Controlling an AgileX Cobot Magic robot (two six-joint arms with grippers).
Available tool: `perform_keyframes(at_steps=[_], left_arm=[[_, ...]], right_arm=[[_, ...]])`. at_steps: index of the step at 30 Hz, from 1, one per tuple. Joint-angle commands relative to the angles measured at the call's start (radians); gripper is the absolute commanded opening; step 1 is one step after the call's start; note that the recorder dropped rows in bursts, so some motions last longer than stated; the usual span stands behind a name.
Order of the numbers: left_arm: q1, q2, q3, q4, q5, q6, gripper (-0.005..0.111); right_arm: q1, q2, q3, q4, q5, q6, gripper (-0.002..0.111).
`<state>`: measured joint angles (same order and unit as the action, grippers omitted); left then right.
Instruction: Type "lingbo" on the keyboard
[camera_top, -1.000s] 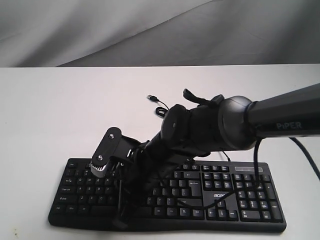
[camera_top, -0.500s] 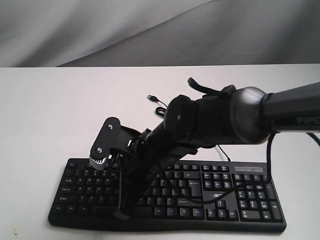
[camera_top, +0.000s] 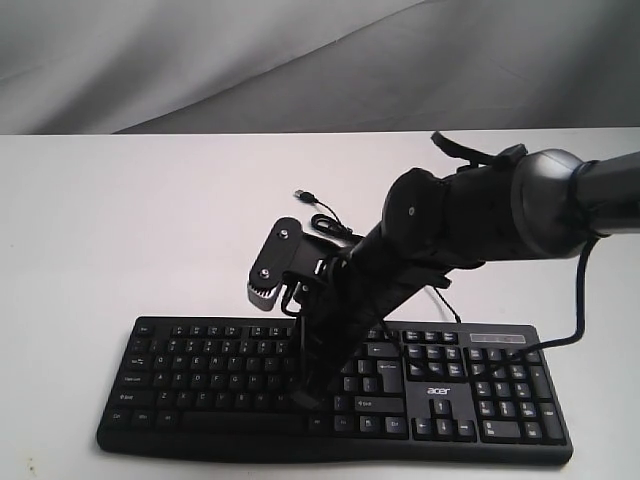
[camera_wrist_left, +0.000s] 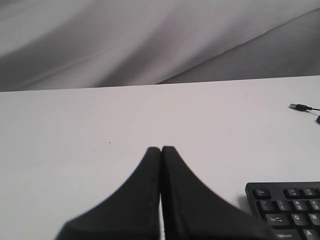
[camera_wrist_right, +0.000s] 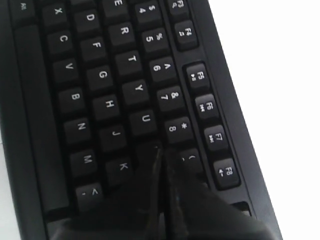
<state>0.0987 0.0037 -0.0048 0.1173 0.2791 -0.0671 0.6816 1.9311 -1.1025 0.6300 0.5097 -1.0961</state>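
Note:
The black keyboard (camera_top: 200, 370) lies along the near edge of the white table. My right gripper (camera_top: 306, 398) reaches in from the right and points down at the keyboard's middle, its fingers pressed together. In the right wrist view the right gripper (camera_wrist_right: 161, 150) has its tips over the key after U, between the K key (camera_wrist_right: 121, 166) and the 8 key (camera_wrist_right: 176, 128). Whether the tips touch that key cannot be told. My left gripper (camera_wrist_left: 161, 149) is shut and empty above bare table, beside the keyboard's Esc corner (camera_wrist_left: 285, 205). The left gripper does not show in the exterior view.
The keyboard's thin black cable ends in a loose USB plug (camera_top: 303, 195) on the table behind the keyboard, and the USB plug (camera_wrist_left: 299, 106) also shows in the left wrist view. A grey cloth backdrop (camera_top: 300, 60) hangs behind the table.
My right arm has swung to the right along the keyboard, carrying its shut gripper from the left-hand letter keys to the middle. The keyboard has not moved.

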Motion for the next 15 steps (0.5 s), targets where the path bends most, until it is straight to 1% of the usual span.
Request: perform_keyframes(at_steps=[1,15], left_arm=[[0.001,-0.004,0.005,0.0,-0.013,-0.002,0.001],[0.001,-0.004,0.005,0.0,-0.013,-0.002,0.001]], right_arm=[[-0.011,-0.006,0.012,0.002,-0.001,0.006,0.0],[-0.011,-0.004,0.02,0.004,-0.027,0.006,0.0]])
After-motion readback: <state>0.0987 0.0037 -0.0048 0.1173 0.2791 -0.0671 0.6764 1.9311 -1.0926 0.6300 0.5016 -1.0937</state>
